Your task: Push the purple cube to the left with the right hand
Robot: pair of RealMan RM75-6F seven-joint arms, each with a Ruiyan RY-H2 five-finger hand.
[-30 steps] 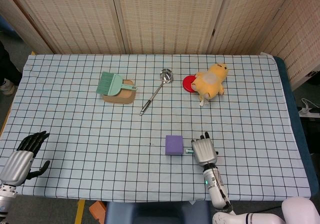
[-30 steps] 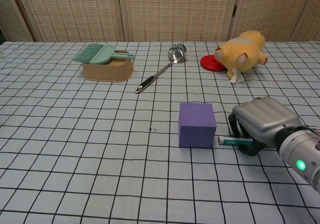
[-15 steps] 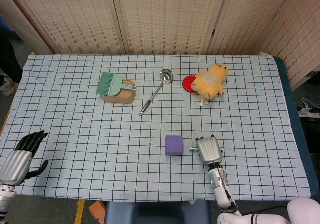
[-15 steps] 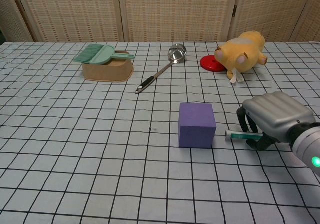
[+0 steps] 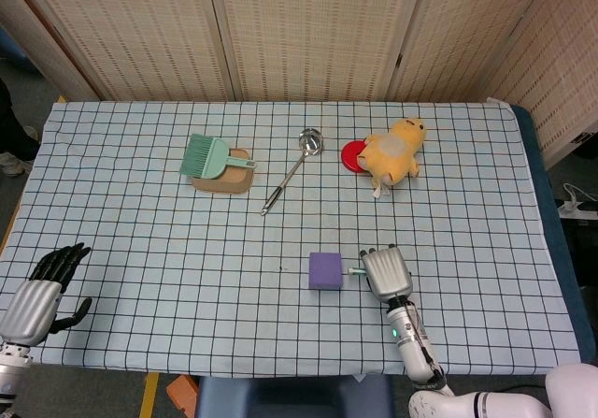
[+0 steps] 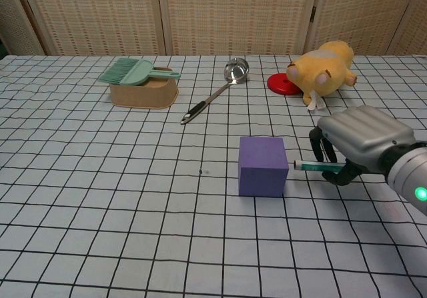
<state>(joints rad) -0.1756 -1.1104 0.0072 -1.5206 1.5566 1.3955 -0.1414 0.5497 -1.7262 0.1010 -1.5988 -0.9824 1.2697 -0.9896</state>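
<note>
The right hand (image 6: 357, 145), fingers curled in (holding a teal-and-white marker), sits just right of the purple cube (image 6: 263, 165); press squarely, mid-face, sliding it left.

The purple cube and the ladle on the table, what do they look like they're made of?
The purple cube looks like matte foam or soft plastic: flat colour, no shine, slightly soft edges. Which of the two, the look leaves open. The long-handled silver ladle looks like polished metal, probably steel: its bowl gives bright reflections. Its dark handle end may be plastic or rubber.
</note>
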